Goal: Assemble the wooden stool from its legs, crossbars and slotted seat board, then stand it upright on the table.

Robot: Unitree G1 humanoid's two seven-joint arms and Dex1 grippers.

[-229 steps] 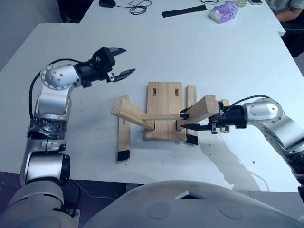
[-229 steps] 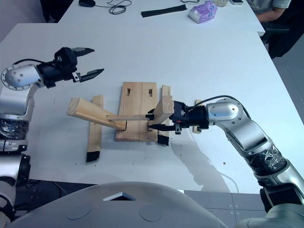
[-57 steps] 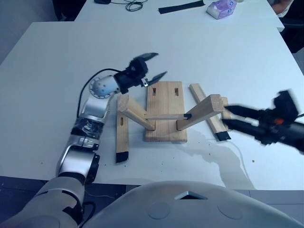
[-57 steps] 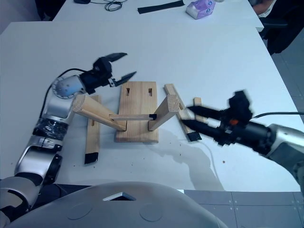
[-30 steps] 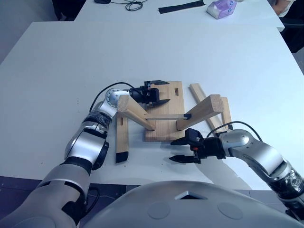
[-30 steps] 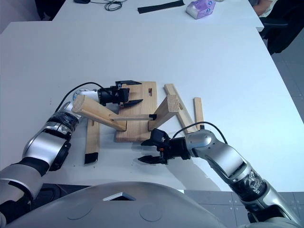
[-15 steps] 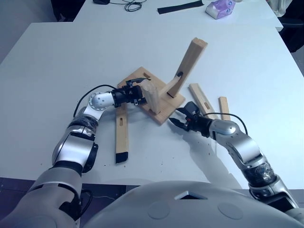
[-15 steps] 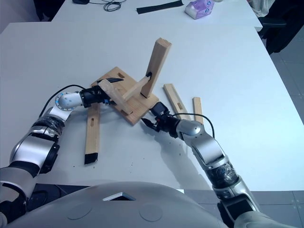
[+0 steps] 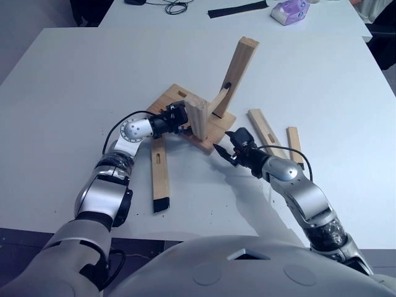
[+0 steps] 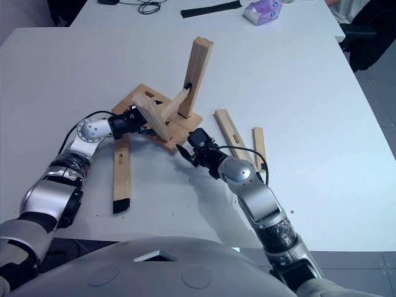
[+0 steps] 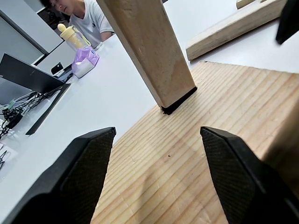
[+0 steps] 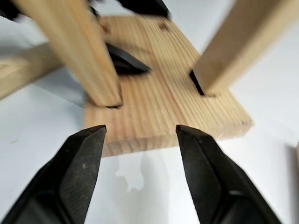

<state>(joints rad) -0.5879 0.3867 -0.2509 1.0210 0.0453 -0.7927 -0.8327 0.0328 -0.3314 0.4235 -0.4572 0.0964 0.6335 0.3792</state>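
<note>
The slotted seat board (image 9: 176, 99) lies flat on the white table, turned like a diamond. Two legs stand in it: a tall leg (image 9: 237, 71) rising at the far side and a nearer leg (image 9: 199, 117), joined by a crossbar (image 10: 175, 103). My left gripper (image 9: 180, 120) is open, low over the board beside the nearer leg; its fingers (image 11: 88, 172) are both above the board (image 11: 187, 154), facing the tall leg (image 11: 149, 51). My right gripper (image 9: 223, 144) is open at the board's near corner, with the board edge (image 12: 154, 116) just ahead of its fingers (image 12: 79, 172).
A loose leg with a black tip (image 9: 159, 170) lies left of the board. Another loose leg (image 9: 263, 131) and a short crossbar (image 9: 295, 142) lie to its right. A purple tissue pack (image 9: 289, 10), a black strip (image 9: 238, 8) and cables sit on the far table.
Over the last second the board with its two legs has turned on the table, one leg now pointing high. My right gripper has come in to the board's near corner. My left gripper stays by the nearer leg.
</note>
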